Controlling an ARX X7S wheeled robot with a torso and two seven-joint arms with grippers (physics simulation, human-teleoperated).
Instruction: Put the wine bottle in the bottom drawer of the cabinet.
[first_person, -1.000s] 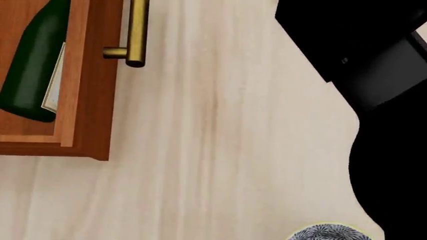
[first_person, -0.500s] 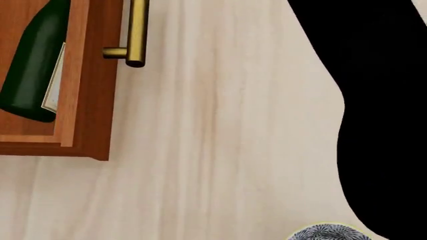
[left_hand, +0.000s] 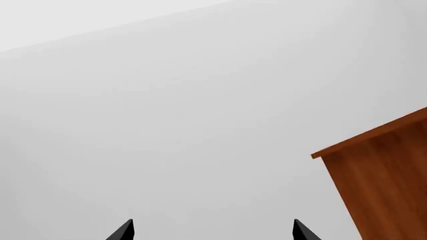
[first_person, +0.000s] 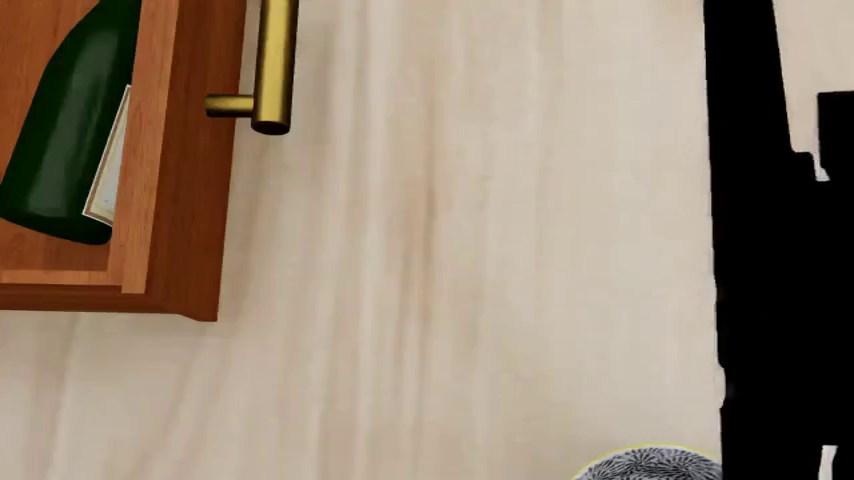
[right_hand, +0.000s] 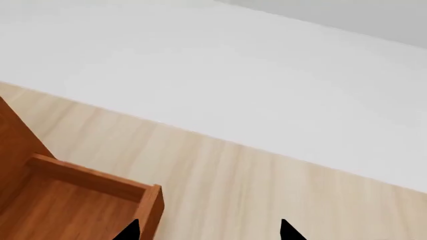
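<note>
Both grippers are open and hold nothing: left gripper (left_hand: 212, 232) faces a pale wall beside the cabinet (left_hand: 387, 185), right gripper (right_hand: 208, 231) hangs over the drawer's corner. The bottle (first_person: 70, 130) lies inside the open drawer (first_person: 187, 200), label sideways, near the brass handle (first_person: 274, 65). Pale wood floor (first_person: 467, 280) surrounds it.

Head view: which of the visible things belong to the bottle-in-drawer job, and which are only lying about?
Part of the job:
- wine bottle, lying inside the drawer
- bottom drawer, pulled open
- its brass handle
- cabinet

Only lying about:
- grey patterned round object at the lower edge, partly cut off
- pale wood floor
</note>
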